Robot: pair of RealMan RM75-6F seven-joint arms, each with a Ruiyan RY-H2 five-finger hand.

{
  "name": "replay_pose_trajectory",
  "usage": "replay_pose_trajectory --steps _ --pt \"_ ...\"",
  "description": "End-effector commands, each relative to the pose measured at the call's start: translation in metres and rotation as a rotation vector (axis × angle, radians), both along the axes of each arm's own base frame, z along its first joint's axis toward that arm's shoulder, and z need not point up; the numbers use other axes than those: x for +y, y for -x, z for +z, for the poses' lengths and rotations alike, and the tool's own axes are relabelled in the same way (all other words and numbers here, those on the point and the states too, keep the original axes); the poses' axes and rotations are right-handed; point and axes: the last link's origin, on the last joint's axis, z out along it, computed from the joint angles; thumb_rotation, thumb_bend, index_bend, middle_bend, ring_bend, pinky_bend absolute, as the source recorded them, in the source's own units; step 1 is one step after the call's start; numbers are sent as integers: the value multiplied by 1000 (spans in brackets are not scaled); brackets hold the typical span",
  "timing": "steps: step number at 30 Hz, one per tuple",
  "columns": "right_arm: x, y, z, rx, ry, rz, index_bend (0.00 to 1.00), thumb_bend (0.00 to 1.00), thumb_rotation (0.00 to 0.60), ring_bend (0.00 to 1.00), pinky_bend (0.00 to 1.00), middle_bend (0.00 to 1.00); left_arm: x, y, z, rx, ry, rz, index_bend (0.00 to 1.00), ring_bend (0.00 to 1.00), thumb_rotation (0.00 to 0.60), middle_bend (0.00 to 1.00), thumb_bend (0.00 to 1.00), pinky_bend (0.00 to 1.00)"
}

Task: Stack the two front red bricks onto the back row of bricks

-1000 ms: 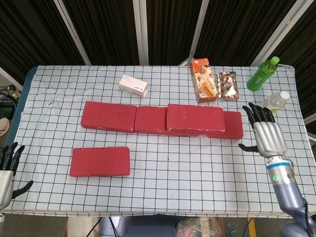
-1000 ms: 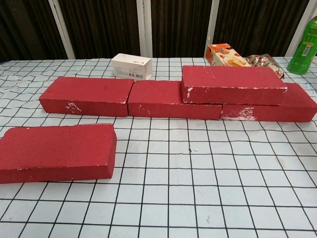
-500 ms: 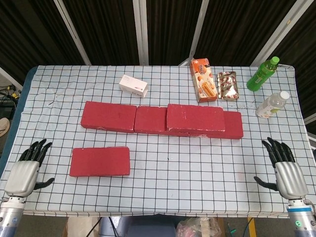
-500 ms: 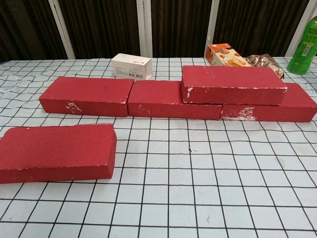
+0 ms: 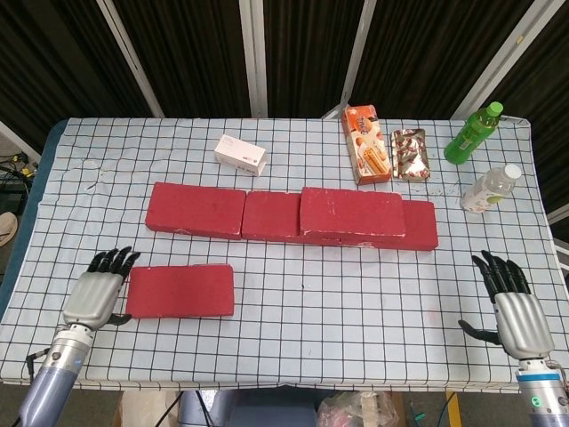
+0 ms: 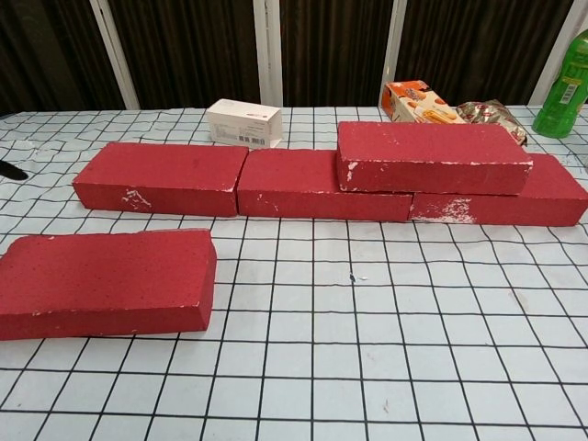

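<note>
At about eight o'clock on the checked table point(image 5: 293, 329), the left hand point(image 5: 96, 294) is seen in the head view with its fingers spread and nothing held, just beside the left end of the front red brick point(image 5: 180, 290); whether it touches the brick cannot be told. That brick is laid flat at roughly seven o'clock, apart from the others. Toward the centre, the back row of bricks point(image 5: 197, 210) is laid end to end from nine o'clock to three o'clock, and a stacked red brick point(image 5: 352, 213) is set on top of its right part, bridging the middle and right bricks. At about eleven o'clock behind the row a small white box point(image 5: 240, 155) is placed; at one o'clock an orange snack box point(image 5: 366, 144) and a foil snack packet point(image 5: 410, 153) are found side by side. Further right, a green bottle point(image 5: 472, 132) and a clear bottle point(image 5: 490, 188) are seen near two o'clock. At about four o'clock, the right hand point(image 5: 510, 305) is held with fingers spread, empty, well apart from every brick.
</note>
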Motion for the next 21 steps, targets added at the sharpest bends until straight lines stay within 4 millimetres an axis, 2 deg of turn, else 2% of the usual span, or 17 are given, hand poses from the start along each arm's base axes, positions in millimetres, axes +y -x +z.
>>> replay_pose_trajectory --steps 1,10,21 --pt "1 1 1 3 -1 -6 48 153 600 0 0 0 4 -14 -11 -25 47 -9 0 0 600 0 0 53" --pt "2 1 3 3 0 -14 48 154 600 0 0 0 10 -23 -33 4 103 -22 0 0 600 0 0 52" --pt "2 2 4 5 -2 -24 48 153 600 0 0 0 17 -24 -52 32 106 -14 0 0 600 0 0 53"
